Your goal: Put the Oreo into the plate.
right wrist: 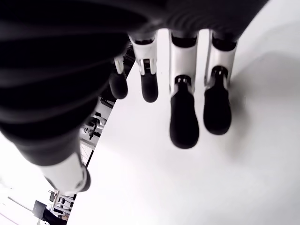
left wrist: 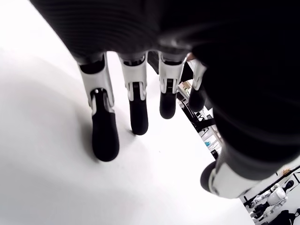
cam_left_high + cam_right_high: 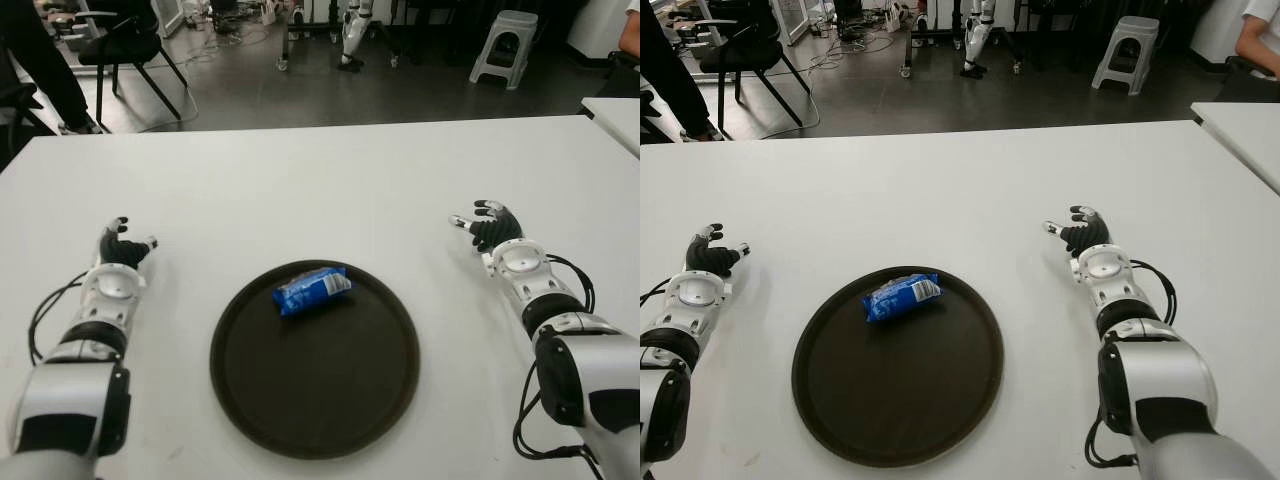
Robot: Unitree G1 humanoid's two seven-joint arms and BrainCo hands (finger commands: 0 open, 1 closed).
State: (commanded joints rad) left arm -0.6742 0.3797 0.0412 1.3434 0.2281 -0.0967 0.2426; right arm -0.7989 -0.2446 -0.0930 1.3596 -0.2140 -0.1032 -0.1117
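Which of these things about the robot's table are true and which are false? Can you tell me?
1. The blue Oreo packet lies inside the round dark brown plate. True.
2. The left hand grips the packet. False: its fingers are spread and hold nothing.
3. The right hand shows to the right of the plate, open. True.
4. The plate stands on a black table. False: the table is white.
5. Two packets lie in the plate. False: only one.

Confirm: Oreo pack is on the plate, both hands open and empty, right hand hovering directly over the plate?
Not quite. The Oreo pack does lie on the plate, and the left hand and right hand are open and empty. But the right hand shows over the bare table, well to the plate's right, not over it. The left eye view shows this.
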